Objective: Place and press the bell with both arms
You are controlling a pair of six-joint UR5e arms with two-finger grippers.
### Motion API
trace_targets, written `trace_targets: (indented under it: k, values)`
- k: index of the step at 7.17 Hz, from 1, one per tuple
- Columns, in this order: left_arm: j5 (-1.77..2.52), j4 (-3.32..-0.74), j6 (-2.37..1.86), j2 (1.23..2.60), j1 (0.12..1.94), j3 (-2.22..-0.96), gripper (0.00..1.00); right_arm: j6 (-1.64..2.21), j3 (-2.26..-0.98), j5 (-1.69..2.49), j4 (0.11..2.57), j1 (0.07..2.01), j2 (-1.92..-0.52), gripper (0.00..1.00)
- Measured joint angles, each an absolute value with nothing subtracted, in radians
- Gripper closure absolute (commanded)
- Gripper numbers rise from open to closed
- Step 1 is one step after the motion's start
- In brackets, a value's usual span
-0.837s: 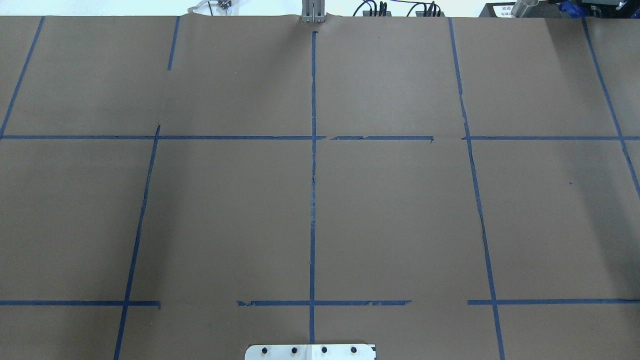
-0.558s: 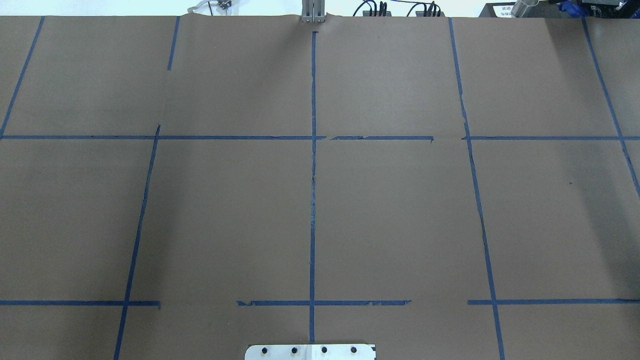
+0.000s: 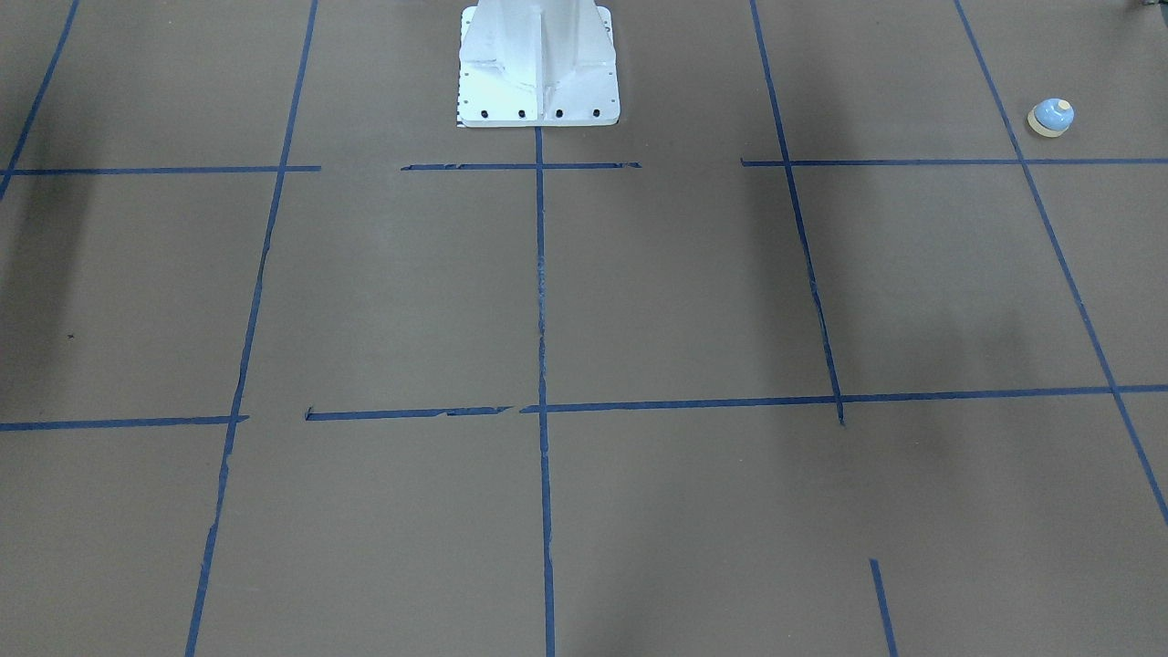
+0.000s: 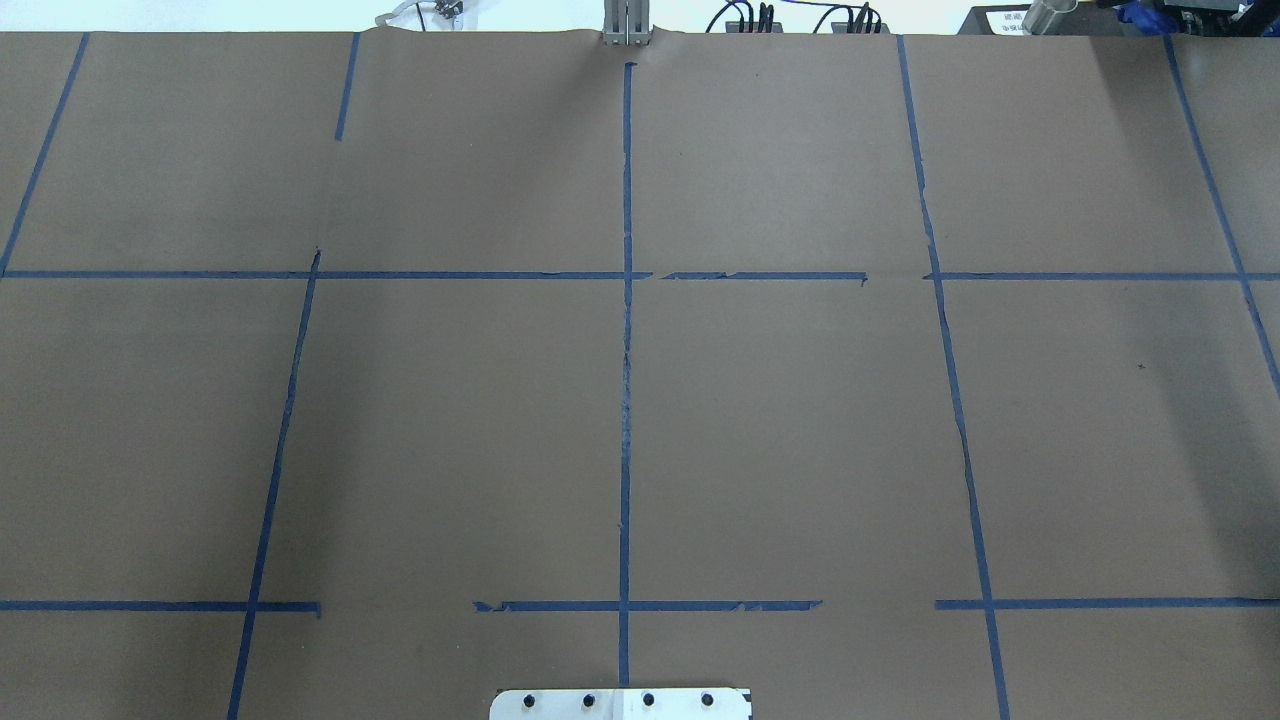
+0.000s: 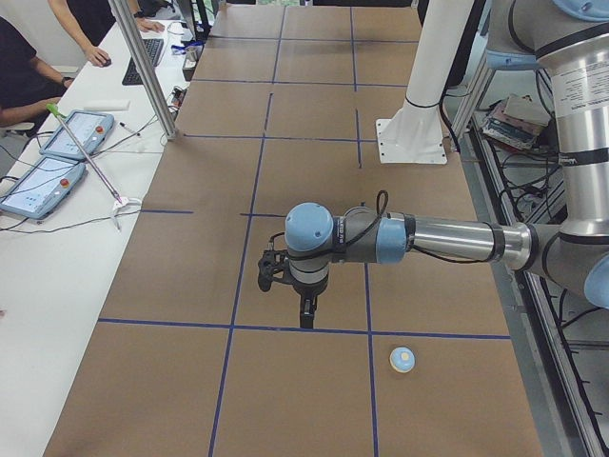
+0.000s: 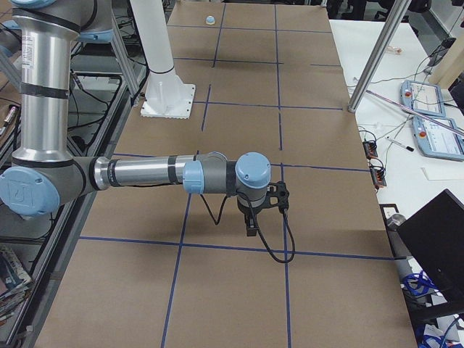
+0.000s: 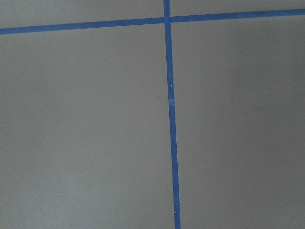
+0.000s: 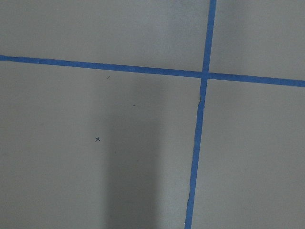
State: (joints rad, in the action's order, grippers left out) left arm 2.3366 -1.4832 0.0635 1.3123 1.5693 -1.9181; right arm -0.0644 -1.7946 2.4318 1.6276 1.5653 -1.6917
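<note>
You saw the bell (image 3: 1051, 117) ungrasped near the desk's left edge, everything remaining. You couldn't tell whether left gripper (image 5: 306, 320) or right gripper (image 6: 251, 228) was spread.

Bell (image 5: 402, 359) on the table (image 5: 285, 114) — near the left claw (image 5: 306, 320).

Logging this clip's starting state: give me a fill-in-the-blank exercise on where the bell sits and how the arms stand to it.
The bell stands on the robot's ____ side of the table. Its dome is light ____. ____ gripper touches it: the left gripper hangs apart from it, and the right gripper is far off. The bolted pedestal is ____.
Missing words: left; blue; Neither; white.
</note>
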Motion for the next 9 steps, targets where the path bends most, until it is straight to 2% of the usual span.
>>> trace_targets:
  k: [7,9]
  values:
    - [2.355,-1.53,0.06,1.31,1.549,-1.944,0.0,-0.064,-1.795,2.433,1.625,1.563,-1.691,0.0]
    - [2.397,-1.548,0.024,1.31,1.483,-1.938,0.0,-0.065,-1.795,2.433,1.624,1.563,-1.692,0.0]
